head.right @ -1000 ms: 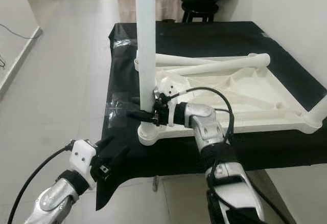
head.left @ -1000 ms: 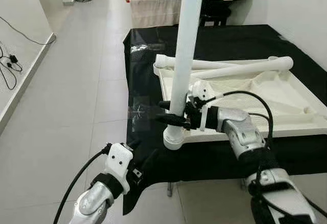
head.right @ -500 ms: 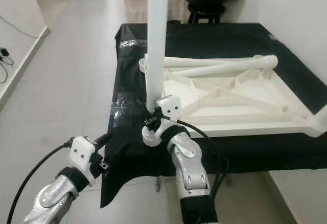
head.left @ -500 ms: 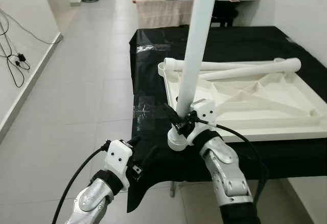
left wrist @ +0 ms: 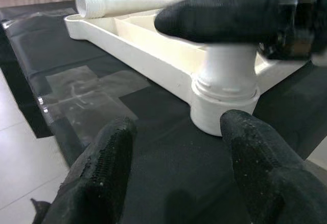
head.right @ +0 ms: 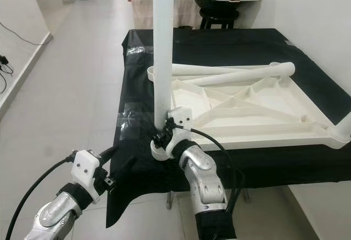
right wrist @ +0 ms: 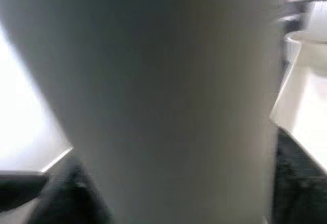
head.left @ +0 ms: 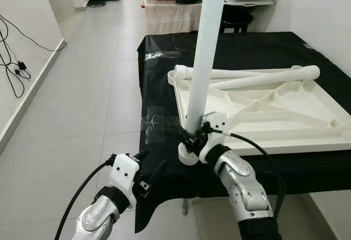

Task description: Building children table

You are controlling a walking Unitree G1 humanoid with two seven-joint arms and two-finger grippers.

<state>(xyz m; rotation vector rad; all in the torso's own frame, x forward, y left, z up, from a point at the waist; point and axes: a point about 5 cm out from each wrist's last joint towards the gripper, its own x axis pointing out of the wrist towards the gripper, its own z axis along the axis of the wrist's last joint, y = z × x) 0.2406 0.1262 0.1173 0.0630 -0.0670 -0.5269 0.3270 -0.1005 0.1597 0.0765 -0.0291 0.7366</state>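
The left gripper [head.left: 147, 170] hangs with fingers spread at the near edge of the black table [head.left: 258, 45], just short of the corner socket [left wrist: 225, 112]. In that socket the white leg [head.left: 204, 53] stands upright on the upturned tabletop [head.left: 274, 111], right gripper [head.left: 192, 137] clamped round its base.

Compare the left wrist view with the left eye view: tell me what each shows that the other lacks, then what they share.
Left wrist view alone: the left gripper's fingertips close up, spread apart, and the ridged neck where the upright leg enters the corner socket.

Left eye view alone: the leg's tall shaft, both silver arms, the right gripper at the leg's base, the far side of the upturned tabletop, tiled floor and wall cables.

Shared: the black cloth, the loose leg lying across the tabletop.
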